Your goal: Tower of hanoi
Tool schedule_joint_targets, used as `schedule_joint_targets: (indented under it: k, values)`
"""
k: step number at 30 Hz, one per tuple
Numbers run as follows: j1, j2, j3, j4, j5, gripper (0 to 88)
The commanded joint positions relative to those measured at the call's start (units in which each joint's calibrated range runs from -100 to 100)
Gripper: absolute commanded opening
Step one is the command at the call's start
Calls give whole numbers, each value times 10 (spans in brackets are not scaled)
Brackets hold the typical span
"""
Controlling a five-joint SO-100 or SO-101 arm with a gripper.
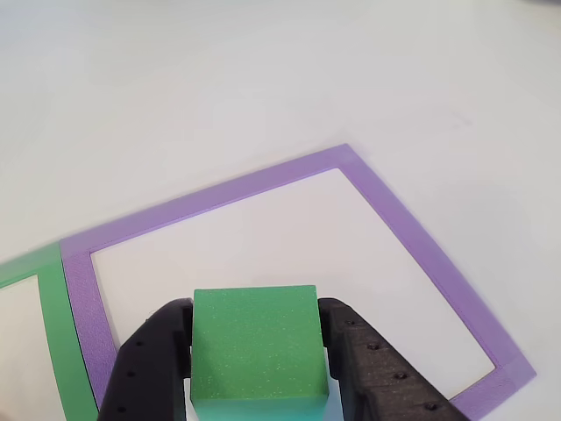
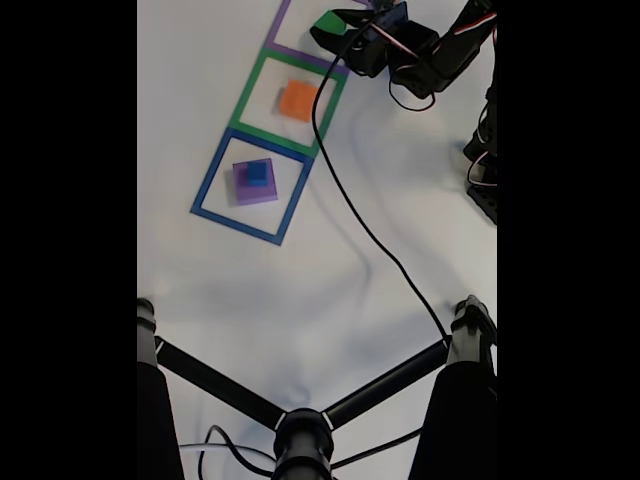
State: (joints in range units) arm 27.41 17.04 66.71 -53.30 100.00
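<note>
My gripper (image 1: pixel 254 368) is shut on the green block (image 1: pixel 256 346), its black fingers (image 1: pixel 145 368) pressing both sides, and it hangs over the purple tape outline (image 1: pixel 394 219). In the fixed view the gripper (image 2: pixel 330 27) holds the green block (image 2: pixel 326 22) above the purple outline (image 2: pixel 276 30) at the top. The orange block (image 2: pixel 298 100) sits inside the green outline (image 2: pixel 245 95). The purple slab (image 2: pixel 240 190) lies in the blue outline (image 2: pixel 210 190) with the blue cube (image 2: pixel 257 173) on top of it.
A black cable (image 2: pixel 350 200) trails across the white table from the arm (image 2: pixel 430 55) toward a black tripod-like stand (image 2: pixel 300 435) at the bottom. More arm hardware stands at the right edge (image 2: pixel 485 160). A green outline strip (image 1: pixel 53 333) borders the purple one.
</note>
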Motion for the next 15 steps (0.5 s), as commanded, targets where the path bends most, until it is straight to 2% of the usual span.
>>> schedule_joint_targets:
  k: [1,3,11,15]
  values:
    - [-1,-1,-18,-18,0,70]
    - [0,2,-19,-20,0,74]
    - [3,11,-25,-21,0,182]
    - [-1,-5,-25,-15,0,200]
